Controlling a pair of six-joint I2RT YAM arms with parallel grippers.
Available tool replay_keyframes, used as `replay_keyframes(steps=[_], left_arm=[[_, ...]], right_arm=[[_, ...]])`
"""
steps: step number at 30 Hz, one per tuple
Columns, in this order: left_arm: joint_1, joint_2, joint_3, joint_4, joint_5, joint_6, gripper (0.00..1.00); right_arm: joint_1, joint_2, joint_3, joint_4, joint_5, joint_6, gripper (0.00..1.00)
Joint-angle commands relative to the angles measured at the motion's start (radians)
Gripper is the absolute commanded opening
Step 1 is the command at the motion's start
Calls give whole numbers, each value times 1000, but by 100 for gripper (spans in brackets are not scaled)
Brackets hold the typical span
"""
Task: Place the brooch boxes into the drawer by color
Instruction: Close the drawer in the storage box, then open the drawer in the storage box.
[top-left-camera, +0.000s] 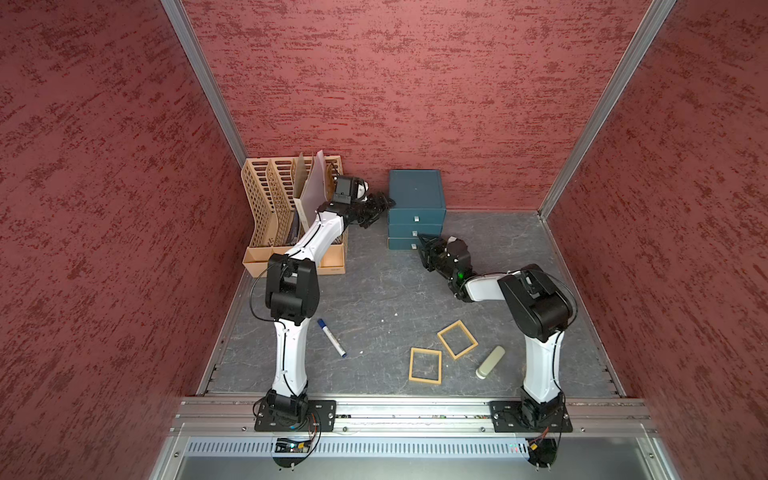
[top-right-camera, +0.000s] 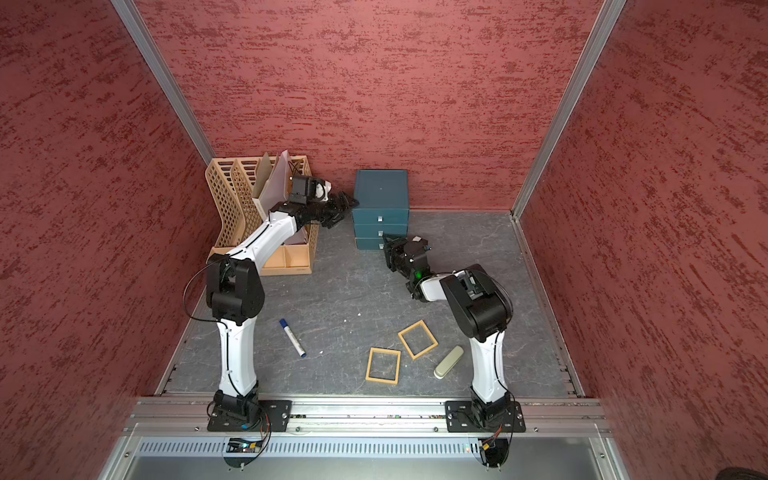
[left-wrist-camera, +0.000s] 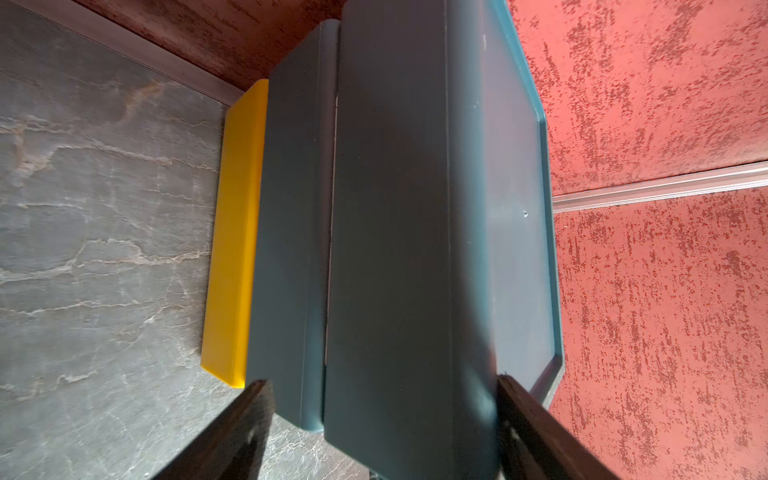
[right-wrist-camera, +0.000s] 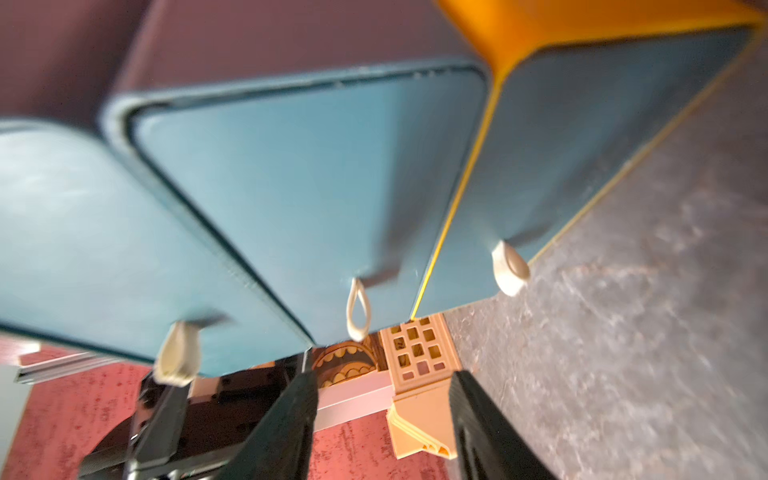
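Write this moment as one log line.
left gripper open, at drawer top | right gripper open, by bottom pull | two brooch boxes on table

You look down into a small booth closed in by three walls: a back wall (top-left-camera: 415, 83), a left wall (top-left-camera: 83, 208) and a right wall (top-left-camera: 685, 249), all covered in rough, dark red textured paper. Bare aluminium posts (top-left-camera: 203, 79) run up both back corners. The floor (top-left-camera: 374, 299) is a grey, slate-like sheet veined with pale lines. Along your near edge lies an aluminium rail (top-left-camera: 415, 411), with a slotted metal strip (top-left-camera: 395, 448) below it. A tan lattice file rack (top-left-camera: 259, 208) holding upright sheets stands in the back left corner. The light is even and the shadows are soft.
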Motion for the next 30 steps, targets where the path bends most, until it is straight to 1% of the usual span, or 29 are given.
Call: replay_keyframes(steps=[1, 4, 10, 13, 17, 21, 27, 30], left_arm=[[-15, 10, -15, -109, -23, 33, 85], [-13, 6, -21, -111, -21, 38, 85], [-12, 1, -22, -114, -21, 39, 85], [-13, 5, -16, -117, -21, 38, 85], [-12, 7, -11, -120, -21, 36, 85], [-12, 9, -6, -124, -21, 36, 85], [-12, 14, 2, -129, -21, 38, 85], [-12, 15, 3, -128, -21, 36, 85]], right_arm=[[-2, -46, -66, 98, 3, 5, 61], [-2, -42, -113, 160, -3, 14, 61], [-1, -28, -164, 210, -22, 6, 61], [-1, -11, -166, 220, -38, -7, 62], [-2, 52, -163, 246, -45, -7, 61], [-3, 140, -116, 291, -54, 10, 60], [-2, 224, -21, 276, -59, 8, 55], [-4, 260, 20, 267, -51, 7, 54]])
